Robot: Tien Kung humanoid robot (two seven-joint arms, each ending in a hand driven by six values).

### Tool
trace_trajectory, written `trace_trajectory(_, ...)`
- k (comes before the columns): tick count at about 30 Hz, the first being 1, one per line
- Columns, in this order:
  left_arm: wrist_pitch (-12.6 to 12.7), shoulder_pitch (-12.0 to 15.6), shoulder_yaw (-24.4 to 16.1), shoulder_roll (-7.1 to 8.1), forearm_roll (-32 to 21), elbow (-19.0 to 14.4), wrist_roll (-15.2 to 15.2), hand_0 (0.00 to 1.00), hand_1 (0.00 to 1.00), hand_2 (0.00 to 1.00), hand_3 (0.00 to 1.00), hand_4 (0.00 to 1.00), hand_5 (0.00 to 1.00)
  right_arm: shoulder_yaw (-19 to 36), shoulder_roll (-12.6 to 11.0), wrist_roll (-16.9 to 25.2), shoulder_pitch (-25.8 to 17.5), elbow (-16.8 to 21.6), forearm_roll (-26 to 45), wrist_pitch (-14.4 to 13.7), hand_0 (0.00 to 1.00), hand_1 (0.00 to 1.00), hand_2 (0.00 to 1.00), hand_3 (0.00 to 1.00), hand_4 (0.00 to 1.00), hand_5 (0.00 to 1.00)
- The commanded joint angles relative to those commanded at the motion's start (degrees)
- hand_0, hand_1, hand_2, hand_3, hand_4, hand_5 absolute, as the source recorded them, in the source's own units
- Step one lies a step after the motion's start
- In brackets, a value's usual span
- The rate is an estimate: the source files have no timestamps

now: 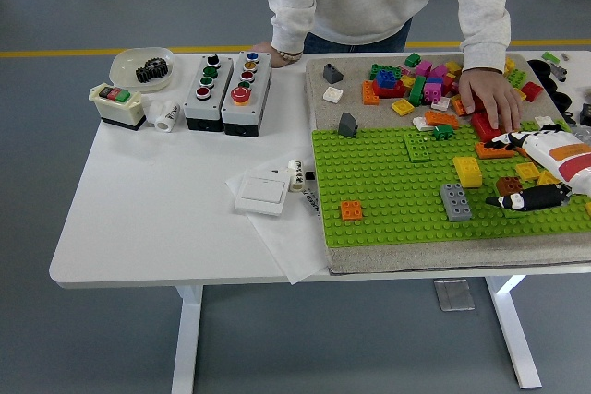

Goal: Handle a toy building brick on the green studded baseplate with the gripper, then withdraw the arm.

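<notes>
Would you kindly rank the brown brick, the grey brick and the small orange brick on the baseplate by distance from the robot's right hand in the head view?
From the right hand:
1. Brown brick, just beside it.
2. Grey brick, toward mid-plate.
3. Orange brick, near the plate's left edge.

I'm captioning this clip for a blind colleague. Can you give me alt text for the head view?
The robot's right hand reaches in from the right over the green studded baseplate, fingers open beside a brown brick, while a person's hand rests on the loose brick pile behind it. Yellow, grey and orange bricks sit on the plate; button boxes stand at the left.
</notes>
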Motion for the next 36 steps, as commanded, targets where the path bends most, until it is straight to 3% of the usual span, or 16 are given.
trace_trajectory(10, -0.01, -0.06, 0.28, 0.08, -0.28, -0.07, 0.07, 0.797, 0.817, 0.802, 0.657, 0.710, 0.623, -5.84, 1.12, -0.20, 5.69, -3.71, -0.98, 0.69, 0.771, 0.752, 0.783, 0.830, 0.998, 0.377)
trace_trajectory(22, -0.08, 0.35, -0.01, 0.22, 0.38, -0.23, 0.47, 0.798, 0.817, 0.802, 0.656, 0.710, 0.623, -12.17, 4.81, -0.84, 12.27, -12.50, 0.71, 1.12, 0.725, 0.714, 0.747, 0.794, 0.998, 0.382)
trace_trajectory(36, -0.13, 0.38, -0.59, 0.47, 1.53, -0.36, 0.84, 0.798, 0.817, 0.802, 0.657, 0.711, 0.623, -17.92, 8.56, 2.94, 19.11, -22.11, -3.61, 1.67, 0.732, 0.722, 0.748, 0.795, 0.998, 0.378)
